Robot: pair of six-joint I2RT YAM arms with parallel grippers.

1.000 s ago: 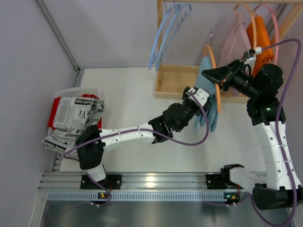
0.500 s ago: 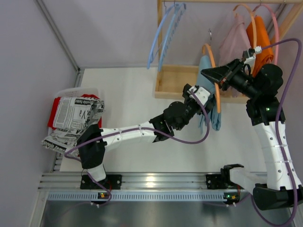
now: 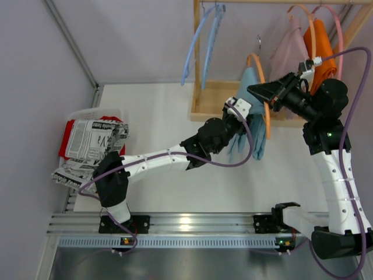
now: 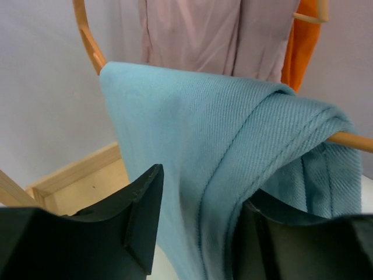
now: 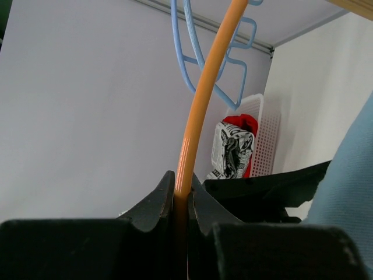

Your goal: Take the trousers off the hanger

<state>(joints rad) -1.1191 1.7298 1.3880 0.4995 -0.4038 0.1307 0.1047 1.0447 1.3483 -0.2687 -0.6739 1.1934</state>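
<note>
Now the left claw [image 4: 201,233] sits farther left and back than a second ago. The light blue trousers [image 3: 247,137] have swung that way with it, their hanging legs drawn out from under the orange hanger [image 5: 201,99]. That suggests the pull is working, but the garment is not yet free: in the left wrist view a thick fold is still draped over the hanger's bar. The left claw's fingers straddle that fold and are still closing around it, though the contact sits low in the view and is hard to confirm. The right claw [image 5: 182,195] is clamped narrow on the hanger's rod, steadying it. The cloth is a twill weave with a stitched seam, doubled over and limp. It hangs above the bench [image 3: 151,116], beside the mauve trousers [image 3: 285,52].
</note>
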